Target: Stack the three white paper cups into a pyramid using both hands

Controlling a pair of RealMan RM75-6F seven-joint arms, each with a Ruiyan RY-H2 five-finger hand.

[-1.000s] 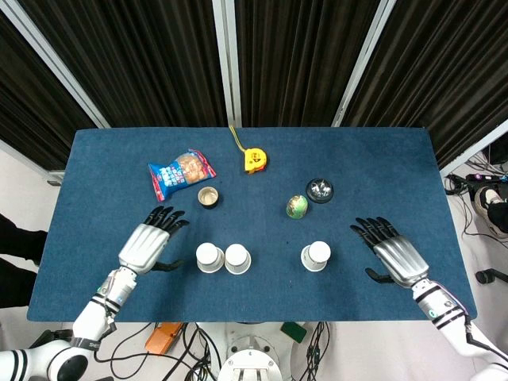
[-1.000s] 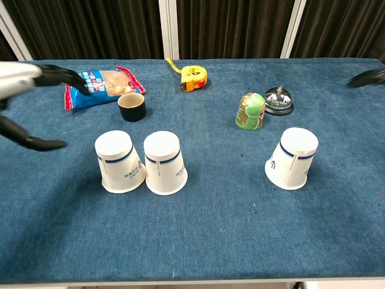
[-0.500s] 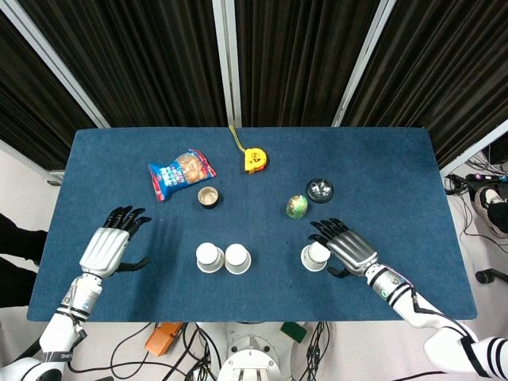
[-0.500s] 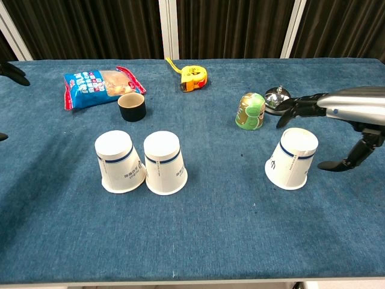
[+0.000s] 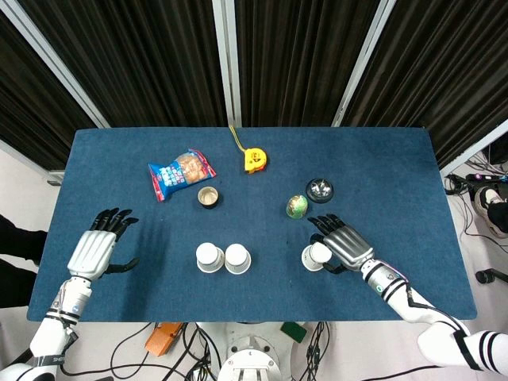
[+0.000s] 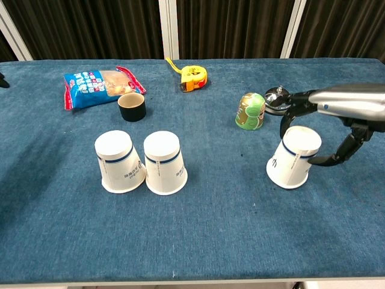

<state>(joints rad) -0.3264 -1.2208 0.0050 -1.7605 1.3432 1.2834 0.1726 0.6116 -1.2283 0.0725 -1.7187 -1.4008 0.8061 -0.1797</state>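
Note:
Three white paper cups stand upside down near the table's front. Two of them, the left cup [image 5: 209, 256] [image 6: 119, 161] and the middle cup [image 5: 237, 258] [image 6: 164, 162], touch side by side. The right cup [image 5: 314, 255] [image 6: 292, 159] stands alone, still on the cloth. My right hand [image 5: 345, 244] [image 6: 340, 102] grips that cup near its top, fingers [image 6: 287, 114] on the far side and thumb on the near right side. My left hand [image 5: 94, 252] hovers with fingers spread over the table's left part, well away from the pair, holding nothing.
Behind the cups lie a snack bag [image 5: 180, 172] [image 6: 96, 84], a small dark cup [image 5: 209, 197] [image 6: 132, 106], a yellow tape measure [image 5: 254, 159] [image 6: 194, 77], a green tin [image 5: 297, 206] [image 6: 251, 111] and a call bell [image 5: 321, 190] [image 6: 278, 100], the last two just behind my right hand.
My right hand has swung in from the right and closed around the right cup. My left hand has drawn back leftward, away from the two cups.

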